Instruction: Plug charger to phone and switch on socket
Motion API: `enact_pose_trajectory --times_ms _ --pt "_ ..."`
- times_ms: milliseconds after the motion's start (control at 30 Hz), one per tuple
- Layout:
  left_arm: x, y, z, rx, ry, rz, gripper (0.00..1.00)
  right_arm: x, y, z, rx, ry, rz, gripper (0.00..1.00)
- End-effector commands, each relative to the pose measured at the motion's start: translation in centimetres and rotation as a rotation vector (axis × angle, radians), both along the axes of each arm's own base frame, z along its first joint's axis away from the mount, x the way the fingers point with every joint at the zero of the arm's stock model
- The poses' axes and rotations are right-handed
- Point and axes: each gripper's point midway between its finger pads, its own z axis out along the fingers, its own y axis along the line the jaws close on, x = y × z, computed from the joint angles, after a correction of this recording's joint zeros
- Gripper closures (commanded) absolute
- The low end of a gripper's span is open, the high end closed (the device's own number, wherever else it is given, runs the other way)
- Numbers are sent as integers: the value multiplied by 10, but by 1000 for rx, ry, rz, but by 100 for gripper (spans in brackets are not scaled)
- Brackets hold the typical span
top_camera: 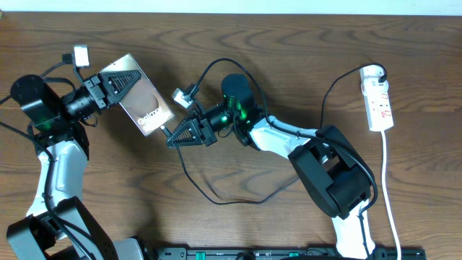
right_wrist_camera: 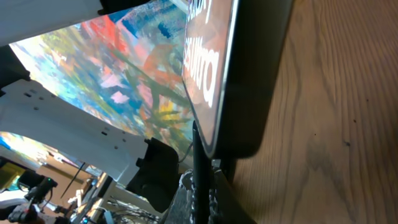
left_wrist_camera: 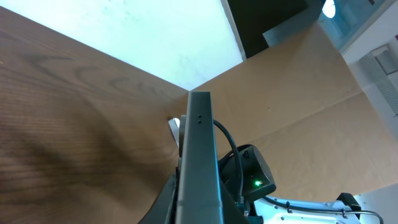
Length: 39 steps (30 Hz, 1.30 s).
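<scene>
At the far left, the left gripper (top_camera: pixel 125 79) is clenched on the upper end of the phone (top_camera: pixel 148 102), its dark fingers lying over the glossy bronze-brown face; the phone slants down and to the right across the wooden table (top_camera: pixel 289 36), its white "Galaxy" lettering near its lower end; in the left wrist view the phone appears edge-on as a narrow grey strip running up between the fingers; just right of the phone's lower end, the right gripper (top_camera: pixel 174 139) is pinched shut on the charger (top_camera: pixel 216 201), gripping it close to the small plug tip; the tip meets the phone's lower edge, but I cannot tell whether it is seated in the port; the right wrist view shows the thin black plug standing right under the phone's rounded end; from the gripper the black cable drops toward the near edge, loops to the right, and rises to the far right; there the socket (top_camera: pixel 380 101), a white strip with small red marks, lies well apart from the phone, with a black plug (top_camera: pixel 377 71) at its far end and a white cord (top_camera: pixel 388 189) trailing toward the near edge.
</scene>
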Motion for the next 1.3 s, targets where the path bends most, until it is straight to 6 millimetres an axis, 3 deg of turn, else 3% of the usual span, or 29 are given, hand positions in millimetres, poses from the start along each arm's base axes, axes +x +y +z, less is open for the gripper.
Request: enact_pose_trajectory --times_ms 0,800,1267 --pt "-5 -5 6 3 -14 -30 93 4 -1 10 12 -13 -14 99" --pt "-8 -9 6 3 -19 -59 92 4 -1 11 12 -11 -15 99" --pt "-8 -9 6 3 -17 -56 93 5 0 22 33 -10 -21 99"
